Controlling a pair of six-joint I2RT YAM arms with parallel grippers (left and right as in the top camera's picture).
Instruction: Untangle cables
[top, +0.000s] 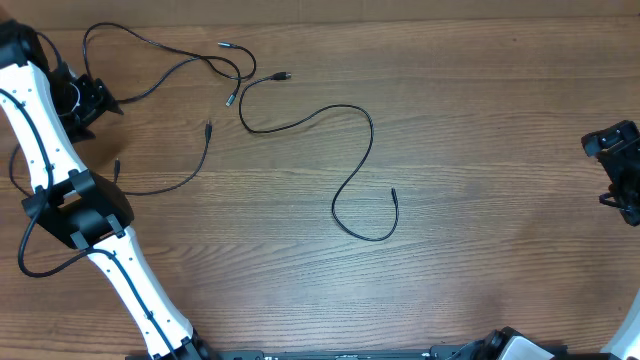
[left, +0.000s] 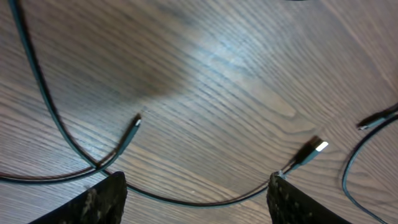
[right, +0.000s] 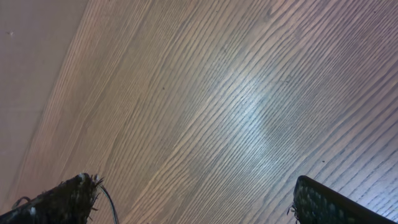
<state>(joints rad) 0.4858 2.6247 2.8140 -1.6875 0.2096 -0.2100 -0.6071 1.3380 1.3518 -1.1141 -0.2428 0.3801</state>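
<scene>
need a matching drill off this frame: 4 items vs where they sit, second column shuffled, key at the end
1. left gripper
2. right gripper
3. long cable
4. crossed cables

A. far right, over bare table
B. winds to the table's middle
C. table's top left
D. far left, open over a cable

Pairs: 1-D, 2-A, 3-B, 4-C

No lettering, label, brand mark, number or sign is legible on the cables (top: 371, 130) or the wooden table (top: 480, 120)
</scene>
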